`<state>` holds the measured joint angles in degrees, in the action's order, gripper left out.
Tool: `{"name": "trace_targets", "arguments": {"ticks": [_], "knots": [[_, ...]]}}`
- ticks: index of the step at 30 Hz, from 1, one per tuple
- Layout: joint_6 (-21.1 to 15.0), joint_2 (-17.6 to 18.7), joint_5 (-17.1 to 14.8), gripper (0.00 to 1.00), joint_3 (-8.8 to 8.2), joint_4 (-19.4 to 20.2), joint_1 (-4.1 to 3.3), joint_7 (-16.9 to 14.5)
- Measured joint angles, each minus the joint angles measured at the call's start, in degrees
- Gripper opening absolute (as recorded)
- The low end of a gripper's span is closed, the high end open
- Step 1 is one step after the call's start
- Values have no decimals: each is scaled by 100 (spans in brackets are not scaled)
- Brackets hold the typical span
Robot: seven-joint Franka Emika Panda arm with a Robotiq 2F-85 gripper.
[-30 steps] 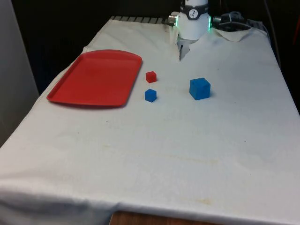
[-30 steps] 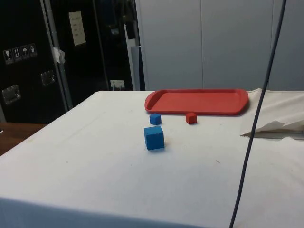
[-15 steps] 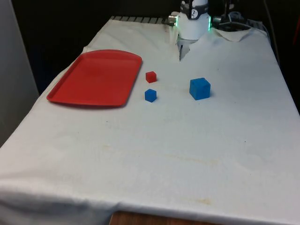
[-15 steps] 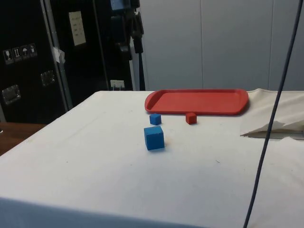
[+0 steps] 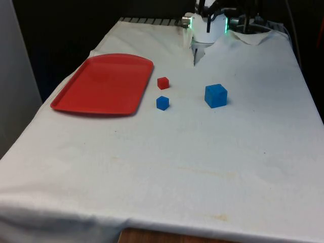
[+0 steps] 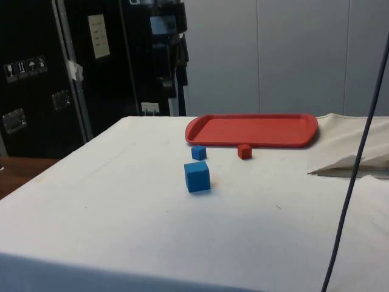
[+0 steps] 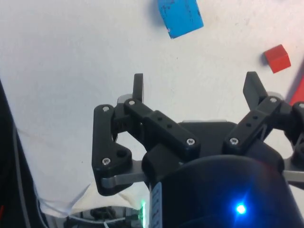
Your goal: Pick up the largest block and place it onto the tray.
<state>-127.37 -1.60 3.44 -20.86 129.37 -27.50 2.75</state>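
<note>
We see the gripper (image 7: 194, 88) hanging high above the white cloth (image 7: 71, 71), its two black fingers (image 7: 138, 86) spread wide apart with nothing between them; in the side view it (image 6: 171, 85) hangs in the air before the dark cabinets (image 6: 36, 73), well above the table. Nearest to it on the cloth is the large blue block (image 7: 180, 16), which lies ahead of the fingertips and apart from them, resting flat on the cloth with one corner turned a little toward the wrist camera. In the front view this block (image 5: 215, 95) sits alone on the bare cloth, and in the side view it (image 6: 197, 176) is the block closest to that camera. Farther from the gripper, off to the side of one finger, lies the small red block (image 7: 277, 58); in the front view it (image 5: 163, 83) rests just beside the red tray (image 5: 101, 83) without touching it. The small blue block (image 5: 162, 103) sits near the red one, apart from it. Farthest lies the tray (image 6: 255, 129) itself, flat on the cloth with nothing on it.
</note>
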Motion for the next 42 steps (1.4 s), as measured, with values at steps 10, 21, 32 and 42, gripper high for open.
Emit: {"name": "trace_targets", "arguments": {"ticks": [10,21,32,42], "knots": [[-550,103,6,100,0,309,0,-235],[-1134,275,6,100,0,579,6,-516],[-1862,579,6,100,17,871,6,-842],[-2315,831,6,100,29,1043,6,-1094]]}}
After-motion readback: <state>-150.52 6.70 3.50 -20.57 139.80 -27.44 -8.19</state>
